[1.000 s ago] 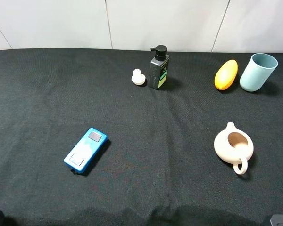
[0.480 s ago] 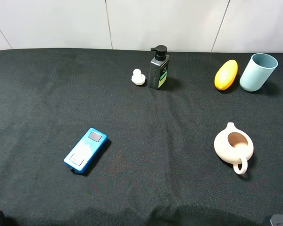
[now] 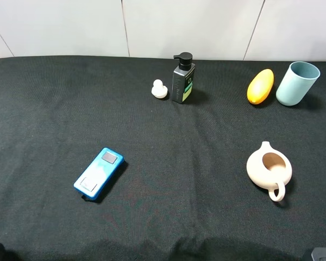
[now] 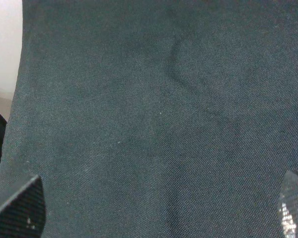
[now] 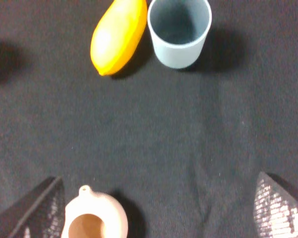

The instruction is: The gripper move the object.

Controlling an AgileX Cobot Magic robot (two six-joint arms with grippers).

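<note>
The light blue-teal cup stands upright at the back right of the black cloth, just right of a yellow oval fruit. In the right wrist view the cup is seen from above, empty, well ahead of my right gripper, which is open with its fingertips far apart and holds nothing. My left gripper is open and empty over bare black cloth. In the exterior high view only dark bits of the arms show at the bottom corners.
A beige handled pot sits in front of the cup and also shows in the right wrist view. A black pump bottle and a small white piece stand at the back middle. A blue flat device lies at the front left.
A dark bit at the top right edge of the exterior view one second ago is gone. The objects on the cloth have not moved.
</note>
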